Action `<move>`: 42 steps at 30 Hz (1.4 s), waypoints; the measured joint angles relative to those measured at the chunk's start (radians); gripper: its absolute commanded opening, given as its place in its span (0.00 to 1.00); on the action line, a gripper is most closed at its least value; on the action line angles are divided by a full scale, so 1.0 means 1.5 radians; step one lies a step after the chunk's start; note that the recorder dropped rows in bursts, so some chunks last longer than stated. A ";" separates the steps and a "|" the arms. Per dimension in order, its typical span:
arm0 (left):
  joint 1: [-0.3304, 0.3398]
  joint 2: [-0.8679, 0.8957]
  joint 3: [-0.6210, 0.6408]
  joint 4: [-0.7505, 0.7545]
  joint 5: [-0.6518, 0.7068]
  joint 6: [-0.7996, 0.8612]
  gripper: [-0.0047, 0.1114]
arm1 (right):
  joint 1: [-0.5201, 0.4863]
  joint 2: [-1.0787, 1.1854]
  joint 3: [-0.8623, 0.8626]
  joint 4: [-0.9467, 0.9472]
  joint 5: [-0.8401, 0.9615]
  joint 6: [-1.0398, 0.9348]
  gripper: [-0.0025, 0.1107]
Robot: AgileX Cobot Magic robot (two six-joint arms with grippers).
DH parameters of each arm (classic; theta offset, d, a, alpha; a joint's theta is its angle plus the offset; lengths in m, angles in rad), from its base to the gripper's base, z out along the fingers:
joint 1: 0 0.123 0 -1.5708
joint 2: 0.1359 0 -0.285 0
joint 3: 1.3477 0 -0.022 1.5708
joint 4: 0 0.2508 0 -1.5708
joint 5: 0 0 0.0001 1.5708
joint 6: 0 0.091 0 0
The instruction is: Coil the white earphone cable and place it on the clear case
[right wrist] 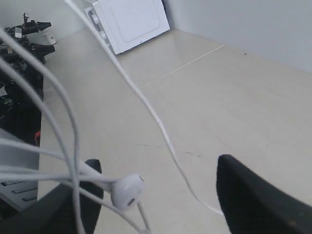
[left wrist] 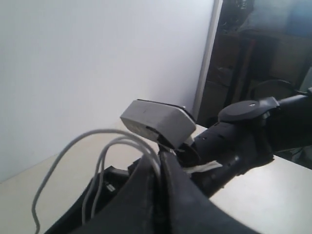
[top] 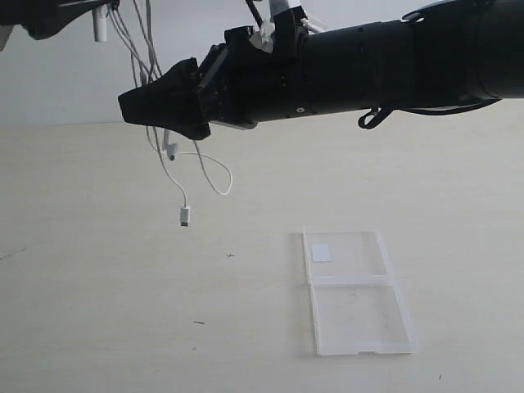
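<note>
Right gripper [right wrist: 158, 168] stands spread wide and grips nothing. An earbud [right wrist: 127, 191] and several strands hang in the gap between its fingers, and I judge it is placed there to gather the next loop. My left gripper [left wrist: 160, 181] is clenched on the white earphone cable [left wrist: 92, 131], with strands pinched between its fingers. It is held high so the slack hangs free instead of dragging on the table [top: 98, 327]. In the exterior view the cable dangles in loose loops, with the plug end [top: 185, 216] lowest, well apart from the clear case [top: 360, 319] lying open and flat. The coil looks unfinished to me, and nothing rests on the case yet.
</note>
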 measured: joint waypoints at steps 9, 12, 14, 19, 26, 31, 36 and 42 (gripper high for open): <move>0.000 0.000 0.000 -0.015 -0.037 -0.003 0.04 | 0.000 0.000 0.000 0.007 -0.017 0.001 0.59; 0.000 0.000 0.000 -0.002 -0.026 -0.004 0.04 | 0.000 0.000 0.000 0.008 -0.019 0.001 0.59; 0.000 0.000 0.000 0.004 -0.017 -0.007 0.04 | 0.000 0.000 0.000 0.008 -0.019 0.001 0.60; 0.000 0.000 0.000 0.012 0.014 -0.007 0.04 | 0.000 0.000 0.000 0.008 -0.020 0.001 0.61; 0.000 0.000 0.000 0.017 0.040 -0.009 0.04 | 0.000 0.000 0.000 0.008 -0.008 0.005 0.61; 0.000 0.000 0.000 0.017 0.039 -0.011 0.04 | 0.000 0.000 0.000 0.008 -0.007 0.009 0.61; 0.000 0.000 0.000 0.013 0.010 -0.013 0.04 | 0.000 0.000 0.000 0.008 -0.007 0.011 0.67; 0.000 0.000 0.000 0.010 0.003 -0.014 0.04 | 0.000 0.000 0.000 0.008 0.012 0.011 0.69</move>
